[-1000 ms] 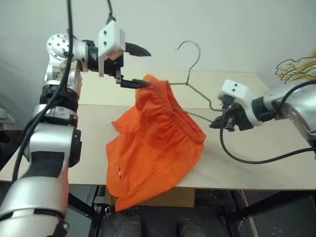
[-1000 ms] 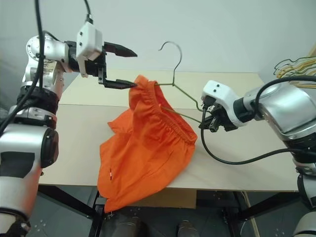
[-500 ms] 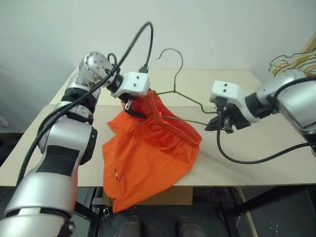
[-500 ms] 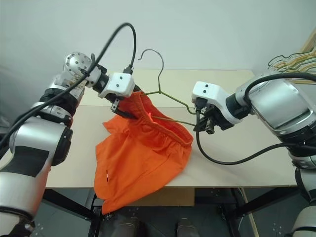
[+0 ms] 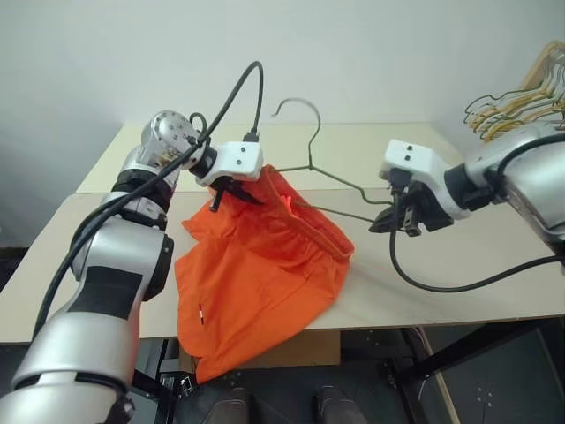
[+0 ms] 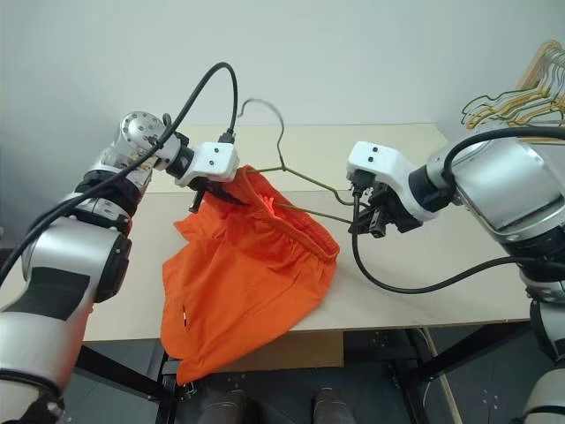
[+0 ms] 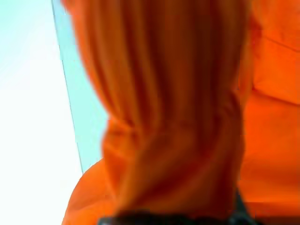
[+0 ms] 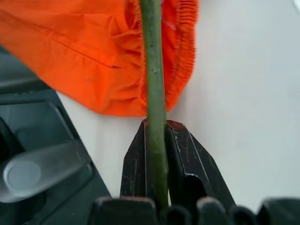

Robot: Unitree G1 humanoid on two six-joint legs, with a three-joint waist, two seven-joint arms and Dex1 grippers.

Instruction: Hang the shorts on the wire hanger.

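Observation:
The bright orange shorts (image 5: pixel 265 265) are draped over one arm of the thin grey-olive wire hanger (image 5: pixel 340 175), and their legs hang past the table's front edge. The hanger's hook (image 5: pixel 296 106) points up and back. At the top of the cloth, my left gripper (image 5: pixel 237 188) is shut on the shorts' gathered waistband (image 7: pixel 168 117). My right gripper (image 5: pixel 388 221) is shut on the hanger's right end, and the wire (image 8: pixel 152 70) runs out between its black fingers (image 8: pixel 136 154).
The pale wooden table (image 5: pixel 459 283) has bare room to the right and behind the hanger. A bunch of gold-yellow hangers (image 5: pixel 521 88) hangs at the far right. A cardboard box (image 5: pixel 309 349) sits under the table's front edge.
My left gripper has come down from above the shorts, open a second ago, and has shut on the waistband. The right gripper has kept its hold on the hanger. The camera's view has shifted.

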